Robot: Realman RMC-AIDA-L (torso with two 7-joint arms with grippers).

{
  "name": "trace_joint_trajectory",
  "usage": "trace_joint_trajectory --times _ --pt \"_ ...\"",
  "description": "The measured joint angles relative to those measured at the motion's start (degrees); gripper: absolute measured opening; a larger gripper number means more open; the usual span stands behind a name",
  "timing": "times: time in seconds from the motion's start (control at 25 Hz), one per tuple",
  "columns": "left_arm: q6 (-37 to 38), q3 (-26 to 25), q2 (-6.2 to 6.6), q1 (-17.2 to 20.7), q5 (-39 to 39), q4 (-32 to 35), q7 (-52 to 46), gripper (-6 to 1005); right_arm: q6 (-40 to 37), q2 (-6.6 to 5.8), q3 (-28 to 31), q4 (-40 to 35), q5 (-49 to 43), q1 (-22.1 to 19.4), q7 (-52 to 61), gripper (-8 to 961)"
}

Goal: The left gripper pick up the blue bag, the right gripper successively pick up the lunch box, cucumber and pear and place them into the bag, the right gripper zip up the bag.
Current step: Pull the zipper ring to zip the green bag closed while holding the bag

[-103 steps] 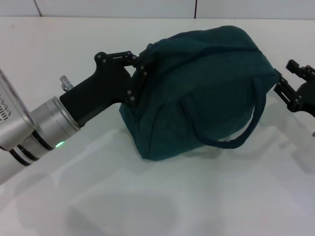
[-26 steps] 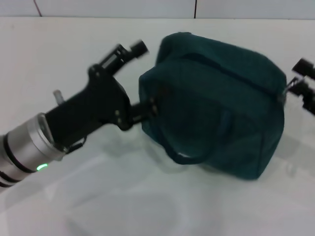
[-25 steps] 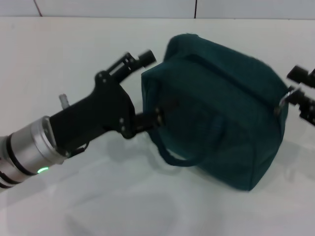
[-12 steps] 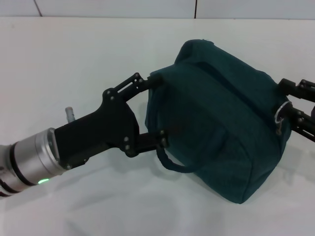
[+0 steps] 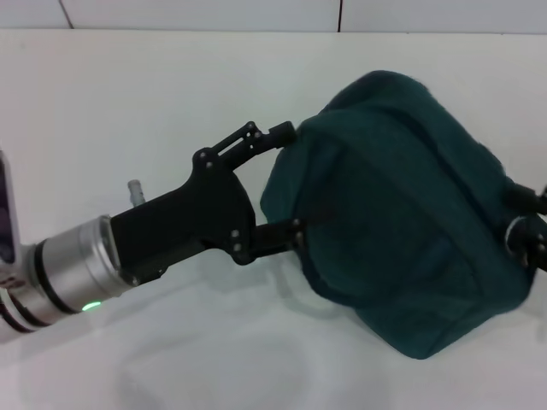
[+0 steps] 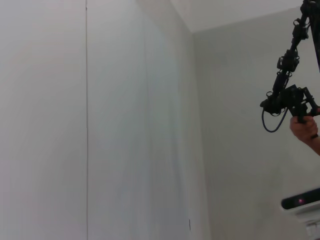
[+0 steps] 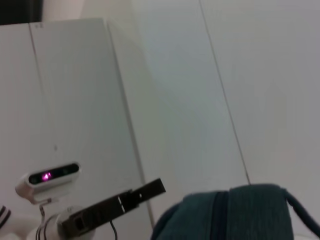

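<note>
The blue bag (image 5: 402, 222) lies tilted on the white table (image 5: 128, 102), right of centre in the head view. Its top also shows in the right wrist view (image 7: 235, 212). My left gripper (image 5: 292, 181), with its silver wrist and green light, comes in from the left. Its two fingers are spread wide at the bag's left end, one at the top corner and one on the front face. My right gripper (image 5: 525, 219) shows only in part at the bag's right end, at the picture's edge. The lunch box, cucumber and pear are not in view.
The table runs to a tiled wall (image 5: 256, 13) at the back. The left wrist view shows a wall, a black arm rig held by a person's hand (image 6: 304, 129) and a camera (image 6: 300, 200). The right wrist view shows a camera with a pink light (image 7: 47, 176).
My left gripper let go of the bag, opened wide, and moved right. The bag shifted right and turned. My right gripper went partly out of view.
</note>
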Motion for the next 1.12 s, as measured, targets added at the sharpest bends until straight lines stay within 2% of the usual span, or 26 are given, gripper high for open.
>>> trace_joint_trajectory --times 0.4,0.72,0.84,0.92,1.12 --pt "-2.1 0.1 -0.22 -1.9 0.2 -0.4 0.0 870 -1.3 -1.86 0.0 1.8 -1.1 -3.0 -0.5 424" --pt "-2.9 0.2 -0.20 -2.5 0.2 -0.4 0.0 870 -8.5 -4.40 0.3 5.1 -2.0 -3.6 -3.5 423" --pt "-2.9 0.2 -0.20 -2.5 0.2 -0.4 0.0 870 -10.7 -4.56 1.2 6.0 -1.4 -4.0 -5.5 422" --pt "-2.9 0.2 -0.23 -2.5 0.2 -0.4 0.0 870 -11.2 -4.81 0.3 6.0 -2.0 -3.9 -5.7 422" --pt "-2.9 0.3 -0.37 -3.0 0.3 -0.2 -0.4 870 -11.8 -6.55 -4.4 8.2 -4.8 -2.3 -5.7 421"
